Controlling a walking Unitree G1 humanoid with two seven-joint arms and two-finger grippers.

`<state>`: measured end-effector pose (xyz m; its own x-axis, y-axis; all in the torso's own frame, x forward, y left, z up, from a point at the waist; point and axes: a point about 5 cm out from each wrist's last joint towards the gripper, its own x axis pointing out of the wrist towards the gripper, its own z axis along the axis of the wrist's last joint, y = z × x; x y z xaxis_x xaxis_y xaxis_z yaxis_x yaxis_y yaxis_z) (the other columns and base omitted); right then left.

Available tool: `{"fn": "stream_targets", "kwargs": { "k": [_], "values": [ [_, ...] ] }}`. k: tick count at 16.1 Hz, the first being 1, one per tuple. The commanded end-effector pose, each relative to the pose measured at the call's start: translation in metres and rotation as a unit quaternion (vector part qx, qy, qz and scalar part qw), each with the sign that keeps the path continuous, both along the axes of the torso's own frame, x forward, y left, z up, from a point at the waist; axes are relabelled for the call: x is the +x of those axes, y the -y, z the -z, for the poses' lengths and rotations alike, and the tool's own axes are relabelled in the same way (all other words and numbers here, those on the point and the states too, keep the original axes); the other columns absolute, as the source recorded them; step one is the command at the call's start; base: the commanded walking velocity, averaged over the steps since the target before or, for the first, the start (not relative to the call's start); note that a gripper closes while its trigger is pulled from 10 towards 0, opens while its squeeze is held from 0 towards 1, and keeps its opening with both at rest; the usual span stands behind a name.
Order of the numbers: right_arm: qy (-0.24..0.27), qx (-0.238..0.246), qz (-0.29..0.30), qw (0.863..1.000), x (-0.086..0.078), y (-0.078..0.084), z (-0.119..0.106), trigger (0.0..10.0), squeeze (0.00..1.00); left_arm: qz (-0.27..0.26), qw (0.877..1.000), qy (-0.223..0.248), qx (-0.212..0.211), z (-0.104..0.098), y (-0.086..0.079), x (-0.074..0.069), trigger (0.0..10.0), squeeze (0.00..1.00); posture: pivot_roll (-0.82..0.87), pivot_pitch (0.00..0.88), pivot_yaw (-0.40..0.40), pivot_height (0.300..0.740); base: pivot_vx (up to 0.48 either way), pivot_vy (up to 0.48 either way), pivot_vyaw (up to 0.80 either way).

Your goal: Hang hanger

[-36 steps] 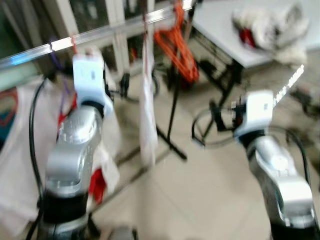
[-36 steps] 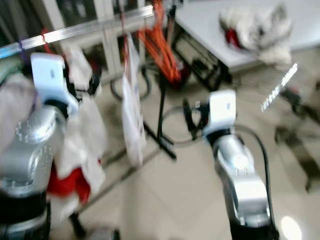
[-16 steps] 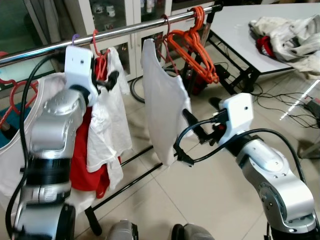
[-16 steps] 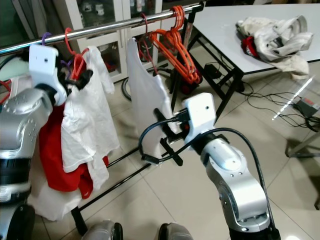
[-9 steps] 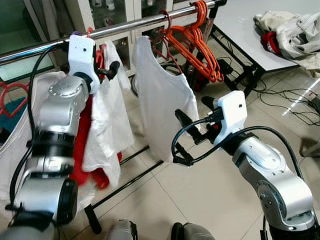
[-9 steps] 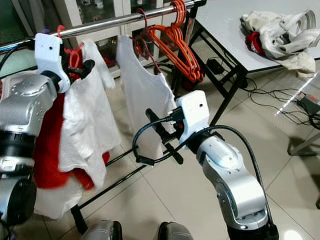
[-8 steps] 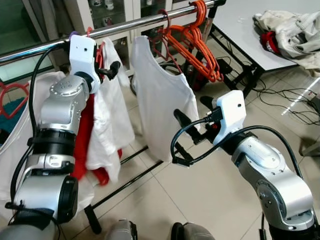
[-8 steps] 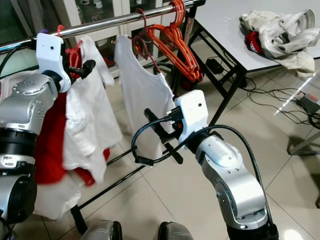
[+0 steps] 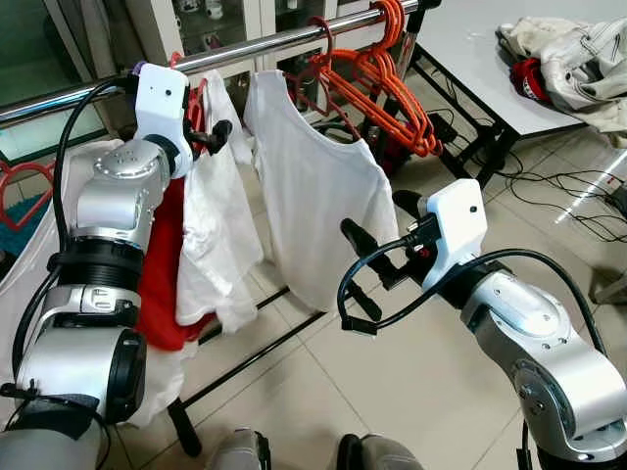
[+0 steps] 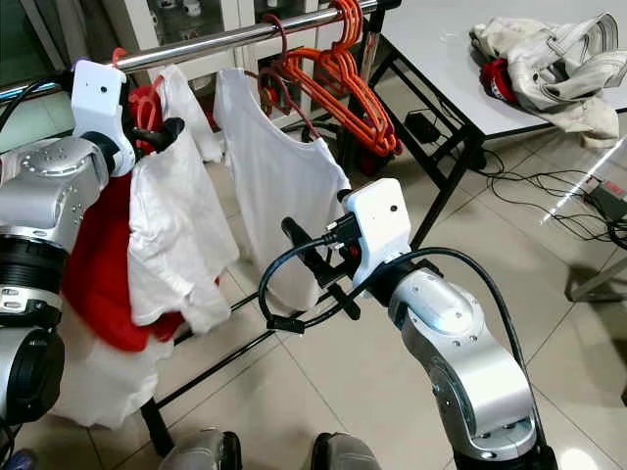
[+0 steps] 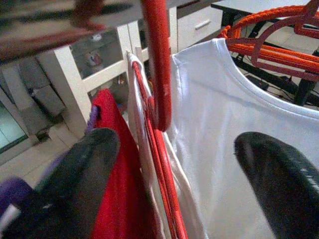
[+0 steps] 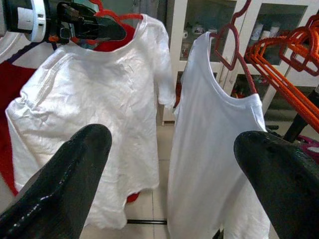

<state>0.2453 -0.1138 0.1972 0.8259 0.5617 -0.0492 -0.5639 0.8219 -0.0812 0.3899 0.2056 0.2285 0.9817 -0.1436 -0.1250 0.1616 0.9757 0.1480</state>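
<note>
A steel clothes rail (image 9: 245, 49) crosses the top from 9 to 1 o'clock, white T-shirts (image 9: 318, 211) hanging below—the left end effector (image 9: 217, 137), fingers spread, straddles a red hanger (image 11: 155, 64) at 10, the right end effector (image 9: 355, 274) gapes empty.

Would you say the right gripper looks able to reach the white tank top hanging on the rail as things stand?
Probably yes. The right gripper is open and points at the white tank top with nothing between them; the left gripper is busy at the red hanger beside it.
</note>
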Motion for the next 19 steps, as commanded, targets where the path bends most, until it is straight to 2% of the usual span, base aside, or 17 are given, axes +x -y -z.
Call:
{"fn": "stream_targets", "kwargs": {
  "k": [1,2,4,8,9,14,16,17,19],
  "values": [
    [0.002,0.000,0.001,1.000,-0.004,0.002,-0.003,10.0,0.00,0.003,1.000,0.006,-0.001,-0.010,-0.002,0.000,1.4,0.00,-0.05,0.100,-0.021,0.740,0.000,0.000,0.00],
    [0.001,-0.001,0.000,1.000,-0.004,0.002,-0.003,10.0,0.00,0.005,1.000,-0.002,-0.006,-0.011,-0.002,0.001,0.0,0.00,-0.04,0.097,-0.020,0.740,0.000,0.000,0.00],
    [0.001,-0.006,-0.008,1.000,-0.007,0.001,-0.002,10.0,0.00,0.002,0.999,-0.022,-0.034,-0.014,-0.004,0.001,0.0,0.00,-0.04,0.089,-0.017,0.740,0.000,0.000,0.00],
    [0.000,-0.008,-0.012,1.000,-0.009,-0.002,0.000,10.0,0.00,0.001,0.998,-0.050,-0.035,-0.018,-0.007,-0.001,0.0,0.00,-0.03,0.078,-0.015,0.740,0.000,0.000,0.00],
    [-0.001,-0.009,-0.015,1.000,-0.010,-0.003,0.000,10.0,0.00,0.010,0.997,-0.063,-0.032,-0.021,-0.007,-0.002,10.0,0.00,-0.03,0.076,-0.017,0.740,0.000,0.000,0.00],
    [0.001,-0.014,-0.017,1.000,-0.010,-0.003,0.001,10.0,0.00,0.005,0.998,-0.059,-0.036,-0.043,-0.014,-0.004,10.0,0.00,-0.02,0.077,-0.013,0.740,0.000,0.000,0.00],
    [0.001,-0.014,-0.016,1.000,-0.011,-0.003,0.001,10.0,0.00,0.020,0.995,-0.079,-0.059,-0.047,-0.012,-0.008,10.0,0.00,-0.02,0.075,-0.014,0.740,0.000,0.000,0.00],
    [0.001,-0.013,-0.018,1.000,-0.011,-0.003,0.001,10.0,0.00,0.014,0.993,-0.086,-0.074,-0.048,-0.012,-0.009,10.0,1.00,-0.01,0.075,-0.014,0.740,0.000,0.000,0.00],
    [0.001,-0.012,-0.022,1.000,-0.010,-0.005,0.001,10.0,0.00,-0.012,0.992,-0.112,-0.052,-0.045,-0.017,-0.008,10.0,1.00,-0.01,0.075,-0.013,0.740,0.000,0.000,0.00]
  ]
}}
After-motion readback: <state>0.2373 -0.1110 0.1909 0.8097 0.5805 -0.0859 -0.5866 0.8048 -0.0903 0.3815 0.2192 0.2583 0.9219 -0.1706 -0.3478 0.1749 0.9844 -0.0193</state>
